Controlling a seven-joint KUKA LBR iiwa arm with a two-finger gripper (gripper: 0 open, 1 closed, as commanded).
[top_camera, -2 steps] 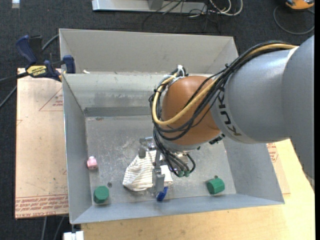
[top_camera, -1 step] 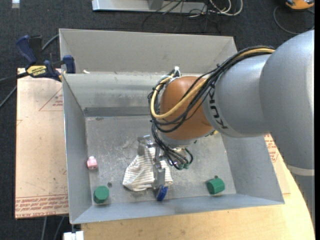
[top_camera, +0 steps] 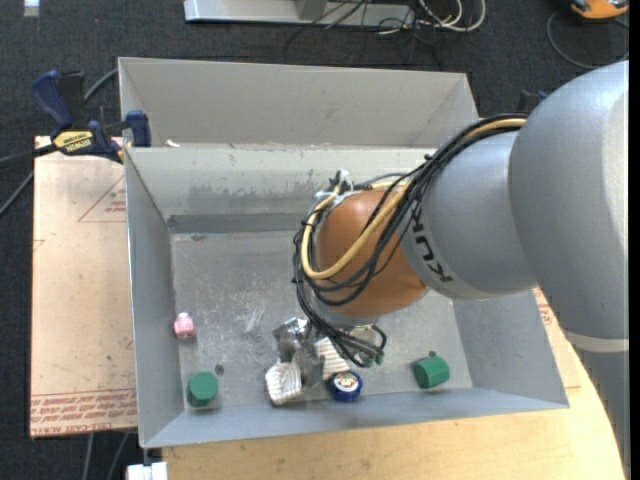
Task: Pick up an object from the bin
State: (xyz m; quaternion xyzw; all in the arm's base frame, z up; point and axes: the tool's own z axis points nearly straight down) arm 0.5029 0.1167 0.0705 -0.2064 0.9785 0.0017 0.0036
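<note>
You had the hand (top_camera: 300,356) low over the floor of the grey metal bin (top_camera: 150,268), near the middle of the edge closest to the camera. It stood right at a small white-and-grey ribbed piece (top_camera: 283,384), with a blue-and-white round cap (top_camera: 346,387) just beside that. Whether the hand was spread or pressed together, you could not tell. A green cylinder (top_camera: 202,389) sat in the near corner on the view's left, and a green block (top_camera: 432,372) sat toward the opposite near corner.
</note>
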